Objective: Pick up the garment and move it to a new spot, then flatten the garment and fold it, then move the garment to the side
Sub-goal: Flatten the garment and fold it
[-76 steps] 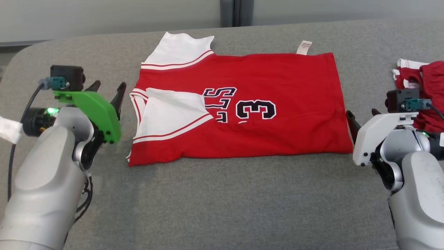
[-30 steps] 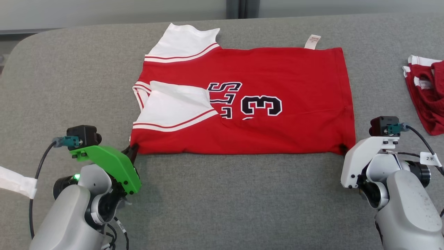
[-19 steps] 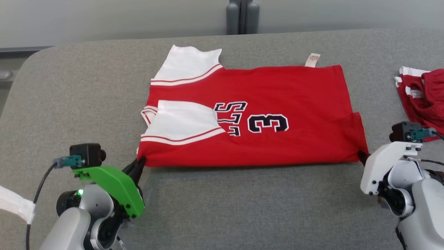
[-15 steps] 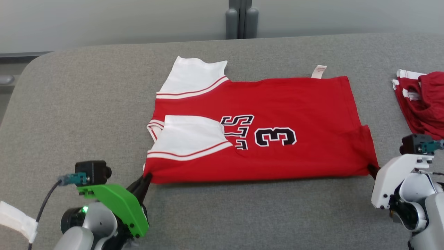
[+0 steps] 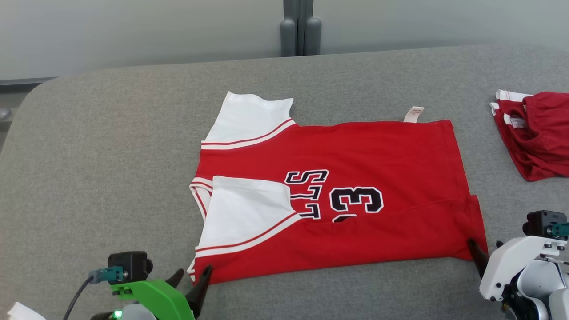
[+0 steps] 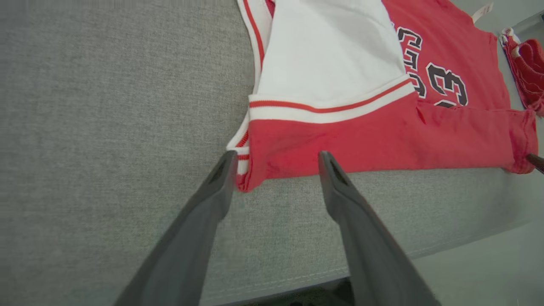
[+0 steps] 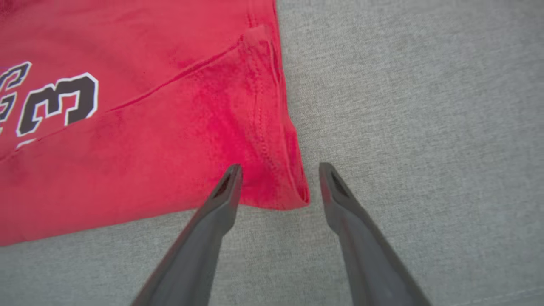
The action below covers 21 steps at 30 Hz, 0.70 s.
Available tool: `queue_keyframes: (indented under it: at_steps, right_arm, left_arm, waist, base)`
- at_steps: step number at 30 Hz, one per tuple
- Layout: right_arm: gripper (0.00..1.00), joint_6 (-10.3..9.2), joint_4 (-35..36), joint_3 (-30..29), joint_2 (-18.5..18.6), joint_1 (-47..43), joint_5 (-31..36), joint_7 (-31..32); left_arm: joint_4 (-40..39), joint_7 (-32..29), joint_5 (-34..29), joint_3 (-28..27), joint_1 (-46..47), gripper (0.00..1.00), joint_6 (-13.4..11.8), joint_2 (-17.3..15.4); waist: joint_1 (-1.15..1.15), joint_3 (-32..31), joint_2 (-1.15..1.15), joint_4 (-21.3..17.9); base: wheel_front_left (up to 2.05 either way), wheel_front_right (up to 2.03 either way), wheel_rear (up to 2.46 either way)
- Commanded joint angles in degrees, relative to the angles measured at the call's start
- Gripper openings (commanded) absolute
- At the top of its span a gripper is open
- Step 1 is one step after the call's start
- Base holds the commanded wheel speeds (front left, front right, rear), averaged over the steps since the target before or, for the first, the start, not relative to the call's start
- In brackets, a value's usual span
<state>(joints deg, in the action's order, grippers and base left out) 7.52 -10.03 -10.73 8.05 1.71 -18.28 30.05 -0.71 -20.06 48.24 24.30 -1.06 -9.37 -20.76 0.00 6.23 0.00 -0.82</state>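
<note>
I see a red jersey (image 5: 338,195) lying flat on the grey padded table (image 5: 111,155), roughly at its middle, with its neck end toward my left and its hem toward my right. It has white sleeves with red stripes. One sleeve is folded in over the front beside black lettering and a black number 3, and the other sleeve lies spread at the far side. The near long edge is folded up over the front, covering the bottom of the number. A small white label (image 5: 413,114) sticks out from the far edge. My left gripper (image 5: 192,272) sits at the near left corner with its two dark fingers spread wide. In the left wrist view that corner lies on the table between the fingertips, not pinched. My right gripper (image 5: 484,244) is at the near right corner, also spread wide, and the hem corner rests loose between its fingers in the right wrist view. A second bundle of red cloth (image 5: 533,133) with white trim lies well apart at the far right. A grey post (image 5: 300,31) stands behind the table.
</note>
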Motion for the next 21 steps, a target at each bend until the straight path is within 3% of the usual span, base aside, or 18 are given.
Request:
queue_keyframes:
  at_steps: [1, 7, 11, 21]
  right_arm:
    - [1.00, -0.07, 0.7, -0.3, 0.3, 0.1, 0.7, -0.8]
    - [1.00, -0.07, 4.2, 1.3, 1.1, 2.6, 1.8, -2.3]
    - [1.00, -0.07, 6.3, 3.2, 1.5, 5.7, 2.1, -2.2]
    - [1.00, -0.06, 4.0, 10.7, 1.9, 18.1, 2.0, -2.8]
  left_arm:
    - [-0.4, 0.4, -1.2, -0.6, 1.0, 1.00, -0.2, -1.4]
    - [-2.4, -2.3, -4.3, -1.5, 10.3, 1.00, 0.9, -5.4]
    - [-1.5, -6.6, -5.3, -0.9, 21.3, 1.00, 3.4, -6.8]
    - [13.6, -16.2, -9.4, 1.8, 47.2, 1.00, 7.9, -7.5]
  waist:
    - [0.00, -0.2, 0.00, -0.3]
    - [0.00, 0.1, 0.00, -1.6]
    - [0.00, 1.7, 0.00, -3.0]
    - [0.00, 10.5, 0.00, -10.6]
  base:
    - [0.00, 0.00, 0.00]
    - [0.00, 0.00, 0.00]
    - [0.00, 0.00, 0.00]
    - [0.00, 0.00, 0.00]
